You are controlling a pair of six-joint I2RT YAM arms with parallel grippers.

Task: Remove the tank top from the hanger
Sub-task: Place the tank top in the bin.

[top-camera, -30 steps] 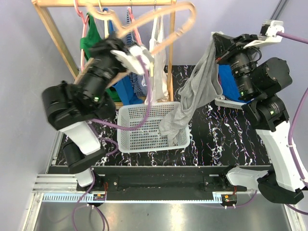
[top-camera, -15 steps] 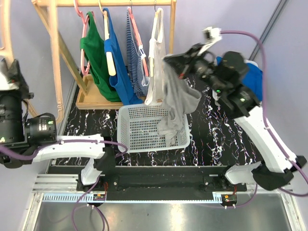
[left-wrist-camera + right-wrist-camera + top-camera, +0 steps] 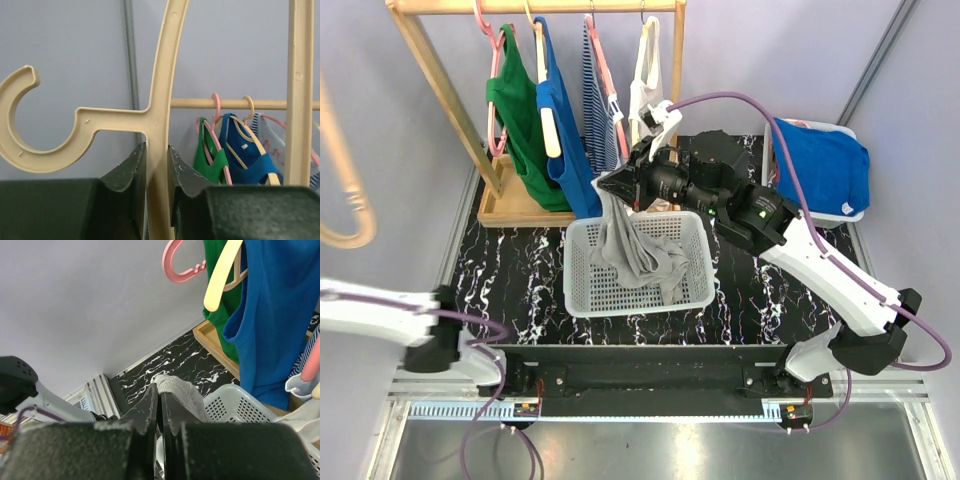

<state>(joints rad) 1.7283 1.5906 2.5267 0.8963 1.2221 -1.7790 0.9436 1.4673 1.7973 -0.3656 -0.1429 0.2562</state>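
Tank top (image 3: 635,250) is pinched in right gripper (image 3: 610,190) over the basket (image 3: 582,300), left gripper (image 3: 156,155) clamps hanger (image 3: 155,120). I'd lower before letting go.

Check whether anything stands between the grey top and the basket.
Nothing visible does. The top hangs from the shut right tool, its lower part lying inside the basket. The hanger is far left, in the left tool.
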